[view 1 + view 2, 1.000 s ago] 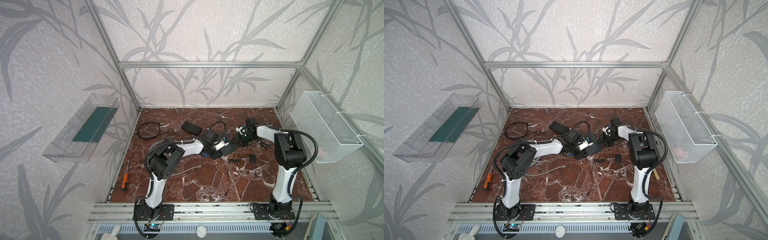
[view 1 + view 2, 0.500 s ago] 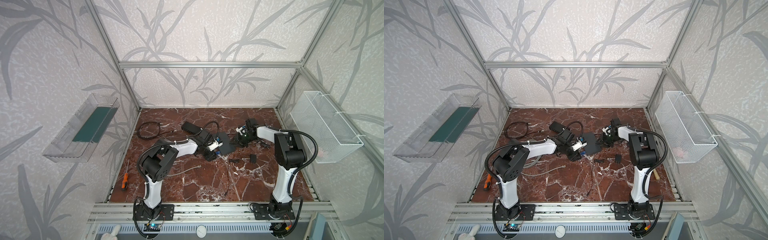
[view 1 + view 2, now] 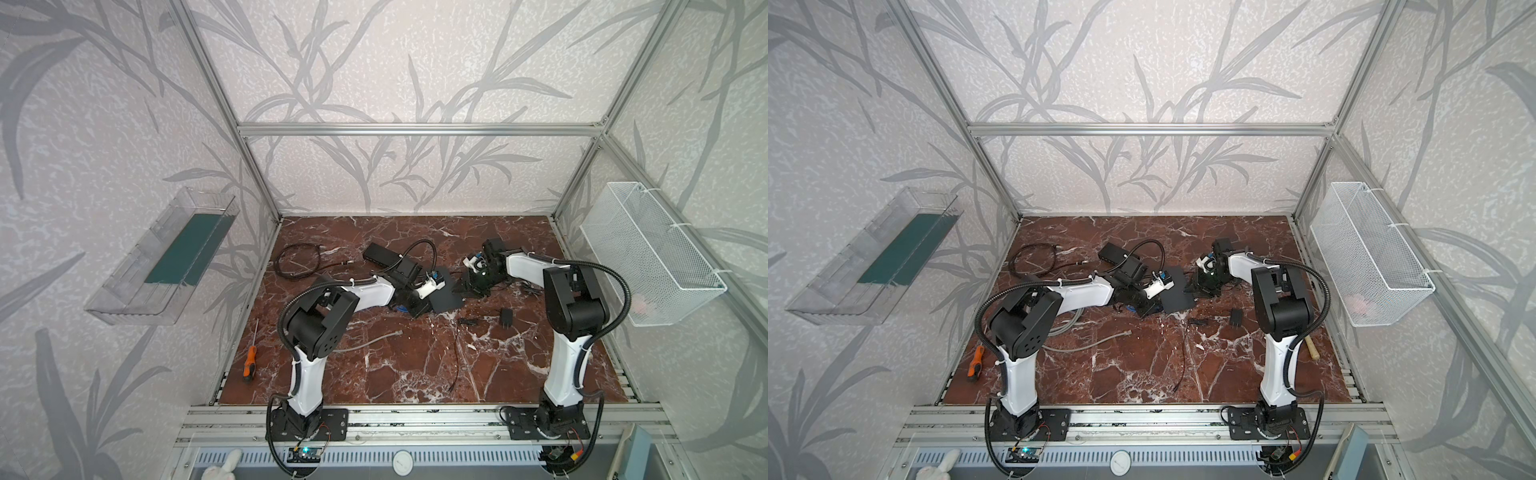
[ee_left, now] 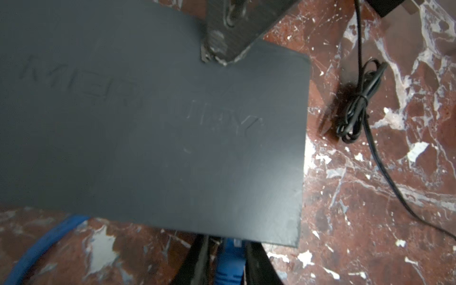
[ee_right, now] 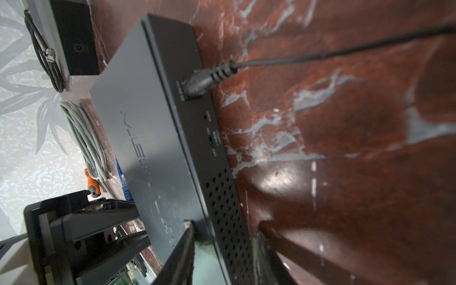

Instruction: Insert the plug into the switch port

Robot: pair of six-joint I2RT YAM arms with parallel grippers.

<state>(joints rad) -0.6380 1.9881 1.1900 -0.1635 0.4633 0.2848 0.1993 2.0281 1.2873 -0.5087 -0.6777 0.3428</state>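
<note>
The switch (image 3: 445, 291) (image 3: 1177, 293) is a flat dark grey box lying on the marble floor, seen in both top views. My left gripper (image 3: 420, 306) (image 4: 228, 261) sits at its near edge, shut on the blue plug (image 4: 230, 259). The plug's tip is hidden under the switch's rim (image 4: 153, 123). My right gripper (image 3: 469, 286) (image 5: 224, 246) is shut on the switch's far corner (image 5: 148, 123), one finger (image 5: 182, 249) on top and one below. A black cable (image 5: 204, 79) is plugged into the switch's side.
A second black box (image 3: 380, 254) and a coiled black cable (image 3: 297, 266) lie at the back left. A grey cable (image 3: 365, 343), an orange screwdriver (image 3: 249, 363), a small black adapter (image 3: 506, 318) and a thin black lead (image 3: 457, 353) are nearer. A white wire basket (image 3: 648, 253) hangs on the right.
My left arm pulled back to the left with the blue plug, then came in again at the switch's edge, and its jaws narrowed. The right arm moved a little to the left, along with the switch.
</note>
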